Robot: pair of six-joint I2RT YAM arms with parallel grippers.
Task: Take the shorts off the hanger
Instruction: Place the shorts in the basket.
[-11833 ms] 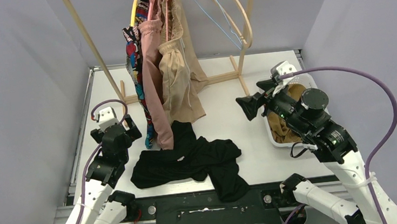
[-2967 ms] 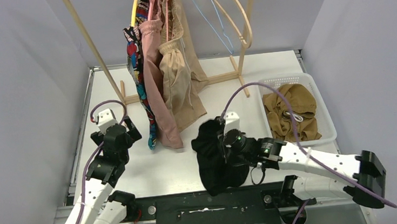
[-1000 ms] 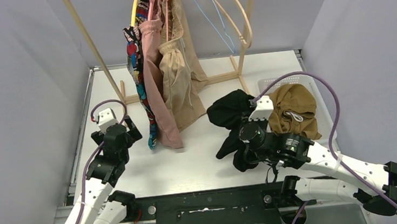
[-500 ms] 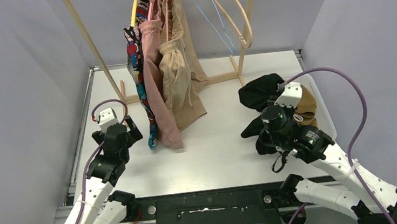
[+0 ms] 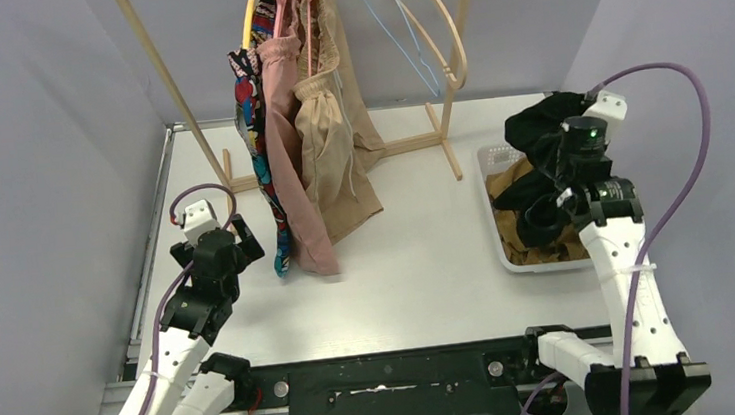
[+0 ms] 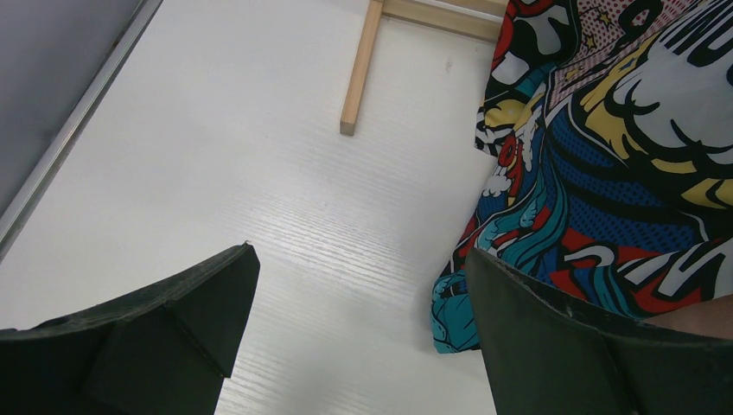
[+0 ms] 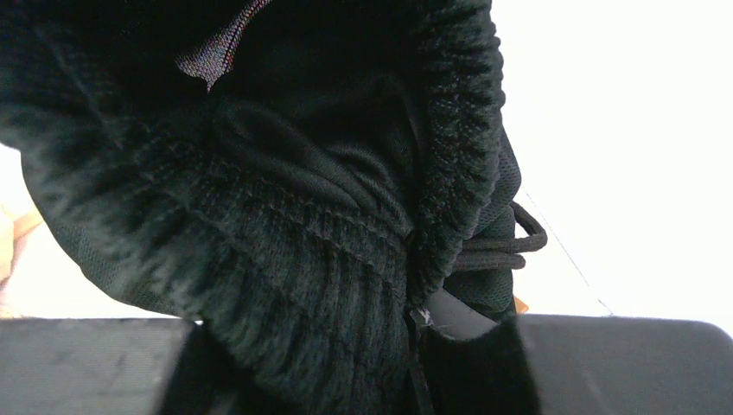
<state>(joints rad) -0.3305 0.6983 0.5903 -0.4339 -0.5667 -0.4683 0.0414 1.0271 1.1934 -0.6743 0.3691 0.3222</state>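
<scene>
Top: right gripper (image 5: 552, 156) is holding black shorts (image 5: 537, 127) above the basket (image 5: 539, 267), tan pair (image 5: 517, 240) lying inside. Pink (image 5: 283, 125), beige (image 5: 328, 141) and print (image 5: 252, 107) pairs are hanging, not yet removed.
Left wrist: left gripper (image 6: 359, 328) is gaping beside print.
Right wrist: fingers (image 7: 86, 363) are pinching black shorts.

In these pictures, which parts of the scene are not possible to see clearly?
- Tips of the right claw: in the top view they are wrapped in the black shorts; in the wrist view cloth covers them.
- Inside of the basket: in the top view the right arm and the black shorts cover most of it.
- Tops of the hangers: in the top view they are cut off by the upper edge.
</scene>
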